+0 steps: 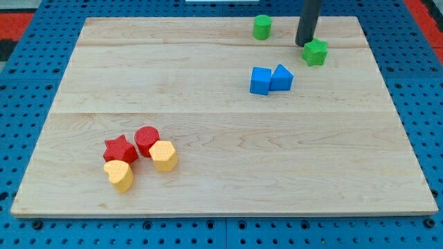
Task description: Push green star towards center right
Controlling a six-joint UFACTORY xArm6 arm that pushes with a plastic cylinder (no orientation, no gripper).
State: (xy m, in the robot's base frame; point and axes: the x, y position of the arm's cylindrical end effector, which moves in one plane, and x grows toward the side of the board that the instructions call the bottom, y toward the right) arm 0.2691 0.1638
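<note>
With my tip (305, 44), a bare rod with no jaws to spread or press, touching the green star (315, 52) on its upper-left, you risk the star spinning off an off-centre push.

Setting: robotics lab bench. Evidence: pale wooden board (208, 104) laid on a blue perforated mounting plate (21, 83), red matting (17, 17) beyond, small coloured test blocks.

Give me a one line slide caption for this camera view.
My tip sits just upper-left of the green star near the wooden board's top right, above two blue blocks.
</note>
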